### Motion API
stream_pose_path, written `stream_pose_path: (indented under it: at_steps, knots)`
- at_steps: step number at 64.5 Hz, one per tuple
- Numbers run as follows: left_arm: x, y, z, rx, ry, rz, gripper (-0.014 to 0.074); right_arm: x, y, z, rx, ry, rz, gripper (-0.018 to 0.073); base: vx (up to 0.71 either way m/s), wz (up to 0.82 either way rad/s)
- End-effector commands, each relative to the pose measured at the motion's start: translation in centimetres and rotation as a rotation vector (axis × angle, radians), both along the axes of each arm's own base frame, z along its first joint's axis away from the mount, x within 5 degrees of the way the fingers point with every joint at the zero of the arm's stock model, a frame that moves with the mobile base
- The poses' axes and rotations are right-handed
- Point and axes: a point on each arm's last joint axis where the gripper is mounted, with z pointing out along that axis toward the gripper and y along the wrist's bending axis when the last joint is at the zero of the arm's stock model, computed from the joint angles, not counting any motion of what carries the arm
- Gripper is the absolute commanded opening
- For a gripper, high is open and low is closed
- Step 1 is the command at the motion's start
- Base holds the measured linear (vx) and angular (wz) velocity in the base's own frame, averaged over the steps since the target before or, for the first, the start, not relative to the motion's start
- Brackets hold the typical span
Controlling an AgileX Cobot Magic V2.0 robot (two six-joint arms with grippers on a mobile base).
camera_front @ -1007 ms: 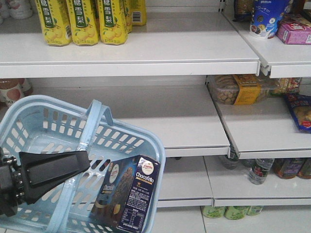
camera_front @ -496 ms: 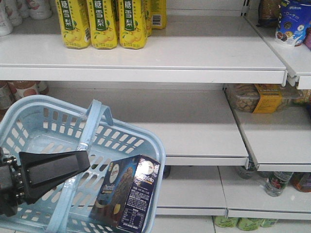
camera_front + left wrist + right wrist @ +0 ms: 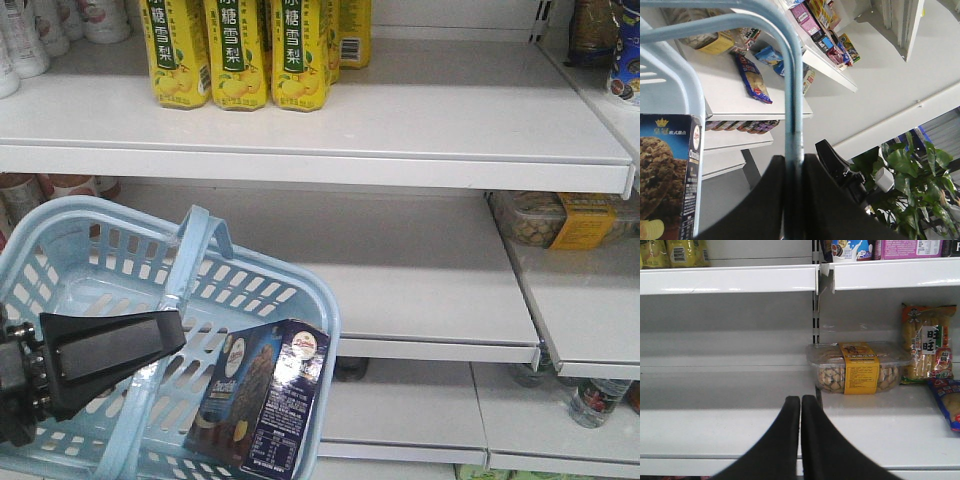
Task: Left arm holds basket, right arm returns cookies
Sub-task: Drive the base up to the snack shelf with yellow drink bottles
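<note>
White shelves (image 3: pixel 450 110) face you, yellow cartons (image 3: pixel 235 55) above; your left claw (image 3: pixel 794 166) pinches the basket (image 3: pixel 255 292) handle, cookies (image 3: pixel 265 400) inside, right claw (image 3: pixel 801 402) closed empty before a biscuit tub (image 3: pixel 857 367)

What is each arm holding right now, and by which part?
The left gripper clamps the basket by its handle; the right gripper is shut, holding nothing.

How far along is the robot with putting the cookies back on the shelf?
Done: the left gripper is shut on the basket handle, holding the basket up. In hand: the right gripper is shut, empty, facing a white shelf. Left: the cookies lie in the basket; they must be picked out and shelved.
</note>
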Motion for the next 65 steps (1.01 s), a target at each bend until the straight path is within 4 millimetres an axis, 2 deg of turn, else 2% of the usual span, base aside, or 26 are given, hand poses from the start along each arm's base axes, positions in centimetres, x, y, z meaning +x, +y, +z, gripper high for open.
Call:
stream_pose_path:
  at_steps: [1,65]
  knots:
    - [-0.23,-0.06,2.06,-0.124,-0.038,-0.007,-0.0007,0.0,0.16,0.03,-0.022,-0.063,0.015,-0.0003,0.06,0.08]
    - [-0.23,-0.06,2.06,-0.124,-0.038,-0.007,-0.0007,0.0,0.16,0.03,-0.022,-0.063,0.015,-0.0003,0.09,0.01]
